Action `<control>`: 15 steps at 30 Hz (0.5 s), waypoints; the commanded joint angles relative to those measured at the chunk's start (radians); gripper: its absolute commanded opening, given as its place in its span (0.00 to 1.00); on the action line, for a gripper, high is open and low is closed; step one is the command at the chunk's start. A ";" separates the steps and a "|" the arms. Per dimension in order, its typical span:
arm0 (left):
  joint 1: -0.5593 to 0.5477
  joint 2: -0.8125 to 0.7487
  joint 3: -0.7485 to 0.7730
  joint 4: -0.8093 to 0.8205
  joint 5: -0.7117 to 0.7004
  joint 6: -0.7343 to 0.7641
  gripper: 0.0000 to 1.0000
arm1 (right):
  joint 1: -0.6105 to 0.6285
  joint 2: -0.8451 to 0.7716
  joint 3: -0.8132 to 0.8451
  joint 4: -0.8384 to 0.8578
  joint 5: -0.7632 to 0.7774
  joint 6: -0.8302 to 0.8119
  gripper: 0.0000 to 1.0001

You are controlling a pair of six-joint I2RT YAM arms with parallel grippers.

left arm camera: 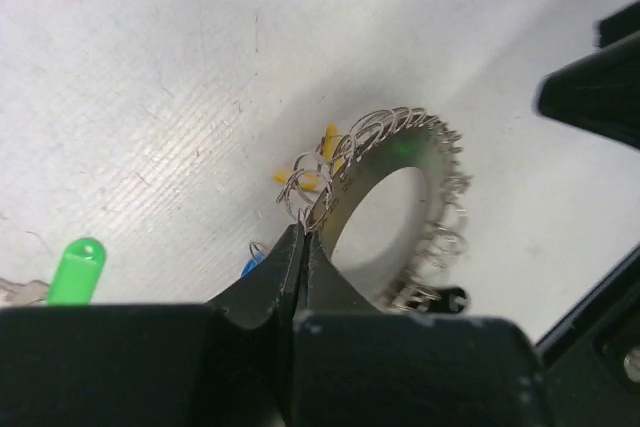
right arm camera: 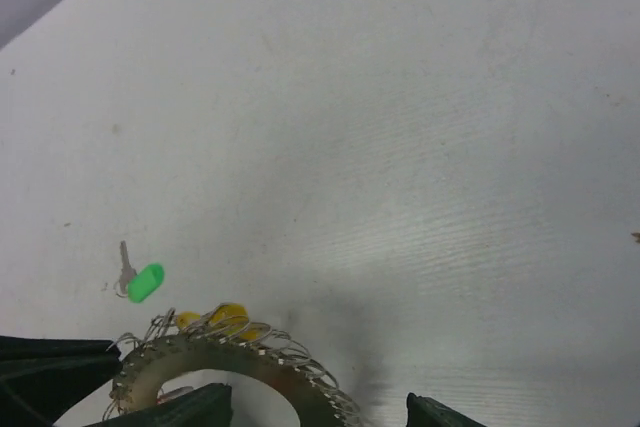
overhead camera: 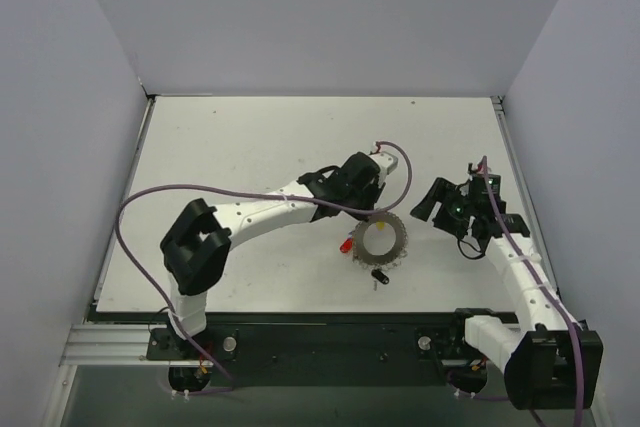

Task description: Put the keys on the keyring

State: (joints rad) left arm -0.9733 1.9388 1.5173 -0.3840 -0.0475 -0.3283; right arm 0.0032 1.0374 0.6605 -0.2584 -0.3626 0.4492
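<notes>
Silvery keyring point(left arm camera: 385, 152) edge at closed left gripper point(left arm camera: 303, 237) tips

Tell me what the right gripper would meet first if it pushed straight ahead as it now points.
Probably the keyring: it lies directly ahead of the open right gripper, low in its view. Height is unclear, so it might skim over the ring.
</notes>
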 commanded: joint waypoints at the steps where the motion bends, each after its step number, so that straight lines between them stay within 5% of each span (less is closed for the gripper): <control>1: -0.001 -0.182 -0.012 0.001 0.047 0.135 0.00 | 0.011 -0.103 0.042 0.073 -0.133 -0.014 0.74; 5: -0.001 -0.294 -0.046 -0.041 0.098 0.176 0.00 | 0.035 -0.210 0.073 0.125 -0.212 -0.029 0.91; 15: 0.001 -0.661 -0.173 -0.098 0.187 0.376 0.00 | 0.135 -0.232 0.169 0.404 -0.502 0.017 0.94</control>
State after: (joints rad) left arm -0.9726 1.4357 1.3785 -0.4843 0.0891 -0.0673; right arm 0.0887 0.7921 0.7929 -0.0391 -0.6949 0.4408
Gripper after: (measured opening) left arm 0.020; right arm 0.943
